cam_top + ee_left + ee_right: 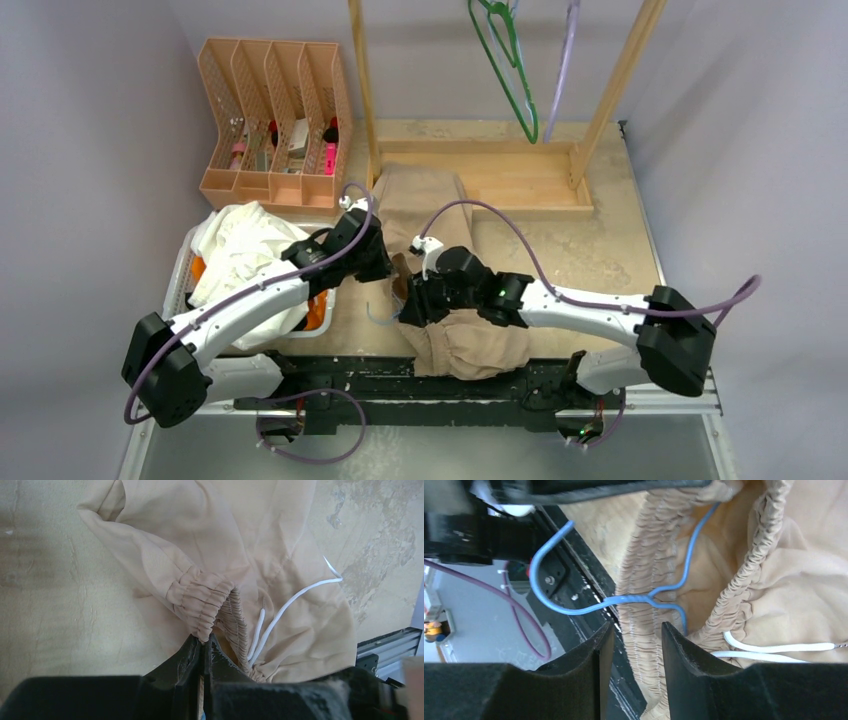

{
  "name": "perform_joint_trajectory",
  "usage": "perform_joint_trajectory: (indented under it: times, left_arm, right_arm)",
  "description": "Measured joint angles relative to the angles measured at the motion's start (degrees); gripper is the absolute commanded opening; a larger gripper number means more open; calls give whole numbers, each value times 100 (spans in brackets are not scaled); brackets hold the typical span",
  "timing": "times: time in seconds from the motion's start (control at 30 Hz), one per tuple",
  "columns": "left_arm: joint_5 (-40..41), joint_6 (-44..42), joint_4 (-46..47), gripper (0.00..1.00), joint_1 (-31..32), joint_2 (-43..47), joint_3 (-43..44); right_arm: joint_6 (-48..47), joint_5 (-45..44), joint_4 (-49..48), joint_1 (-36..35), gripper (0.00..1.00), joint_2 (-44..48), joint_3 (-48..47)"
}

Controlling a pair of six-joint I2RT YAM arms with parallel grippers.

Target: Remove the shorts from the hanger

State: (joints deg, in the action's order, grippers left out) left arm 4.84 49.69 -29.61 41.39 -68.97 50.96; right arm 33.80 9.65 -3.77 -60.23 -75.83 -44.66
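On the table (pixel 600 250), the rack (pixel 480 180) at 12 o'clock carries a green hanger (pixel 510 70) and a purple hanger (pixel 565 60), both bare. The bin (pixel 185 270) at 9 o'clock already holds white shorts (pixel 235 245) with orange shorts (pixel 318 308) under them, so at least two pairs look done. Something black, perhaps another pair, shows beside the orange.

The tan shorts (pixel 470 345) lie in a heap from the centre toward 6 o'clock. They are off the rack but not free, because the blue hanger (pixel 634 599) sits inside the waistband (pixel 641 555) with its hook poking out.

The left gripper (pixel 204 642) is pressed together on the waistband's gathered edge. The right gripper (pixel 636 630) has its jaws spread, with the elastic running through the gap at 6 o'clock of the hanger's twisted neck. It does not seem to be clamping anything.

What is left, I judge, is to draw the blue hanger out and bin the tan pair.
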Motion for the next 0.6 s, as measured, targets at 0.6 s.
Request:
perform_joint_trajectory:
  times: [0.6]
  left_arm:
    - [2, 0, -260, 0, 2, 120, 2]
  right_arm:
    - [-293, -695, 540, -144, 48, -1349, -586]
